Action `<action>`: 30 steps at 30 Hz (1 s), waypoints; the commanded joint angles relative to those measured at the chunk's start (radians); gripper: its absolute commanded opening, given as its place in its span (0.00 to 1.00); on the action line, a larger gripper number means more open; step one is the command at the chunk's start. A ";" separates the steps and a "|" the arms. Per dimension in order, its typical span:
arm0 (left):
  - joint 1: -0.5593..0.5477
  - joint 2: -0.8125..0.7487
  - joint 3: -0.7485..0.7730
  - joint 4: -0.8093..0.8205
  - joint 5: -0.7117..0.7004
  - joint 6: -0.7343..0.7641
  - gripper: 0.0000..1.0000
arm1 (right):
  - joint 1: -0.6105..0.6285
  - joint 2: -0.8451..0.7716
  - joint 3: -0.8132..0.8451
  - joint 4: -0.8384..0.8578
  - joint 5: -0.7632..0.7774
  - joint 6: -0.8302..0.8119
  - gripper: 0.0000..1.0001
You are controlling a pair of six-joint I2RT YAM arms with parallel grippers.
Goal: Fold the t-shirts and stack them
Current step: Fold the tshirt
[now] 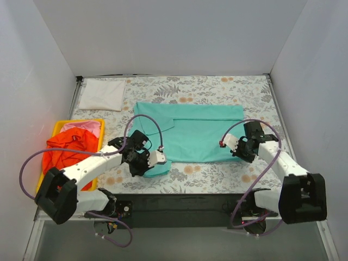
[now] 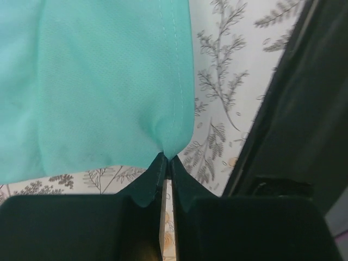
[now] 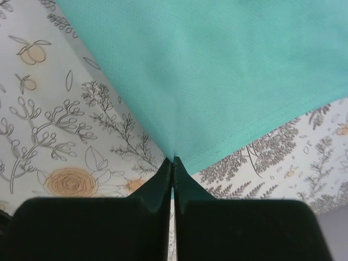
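Pinched at both near corners: the teal-green short-sleeved cloth t-shirt (image 1: 196, 133), spread flat across the middle of the grey floral-print tablecloth (image 1: 206, 176). Left gripper (image 2: 167, 162) clenched on the hemmed near-left corner, right gripper (image 3: 173, 159) clenched on the near-right corner, jaws pressed together with cloth bunching into each tip. Probably the start of a fold carrying the near edge toward the far edge.

To do it well: lift both corners together and only a little. Keep the edge taut between the two arms to prevent sagging in the middle. Travel at a matching pace, then lay the near hem squarely along the far one before letting go. Go gently, with little cloth caught in either pinch and a jerk likely to pull it free.

Elsewhere: folded white cloth t-shirt (image 1: 101, 94) at the far-left corner, likely the base of the stack. Orange-red t-shirt (image 1: 68, 149) and pink t-shirt (image 1: 84, 126) crumpled in the yellow plastic tray (image 1: 57, 128) at the left, not yet folded
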 commanded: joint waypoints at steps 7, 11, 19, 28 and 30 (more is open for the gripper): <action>0.049 -0.094 0.281 -0.229 0.090 -0.037 0.00 | -0.027 -0.130 0.110 -0.190 -0.035 -0.107 0.01; 0.178 0.039 0.448 -0.213 0.110 0.009 0.00 | -0.064 0.011 0.230 -0.203 -0.059 -0.118 0.01; 0.258 0.309 0.693 -0.157 0.088 0.074 0.00 | -0.092 0.209 0.431 -0.203 -0.076 -0.144 0.01; 0.323 0.559 0.882 -0.146 0.095 0.132 0.00 | -0.098 0.424 0.589 -0.203 -0.075 -0.163 0.01; 0.324 0.593 0.900 -0.129 0.084 0.141 0.00 | -0.100 0.464 0.611 -0.203 -0.067 -0.166 0.01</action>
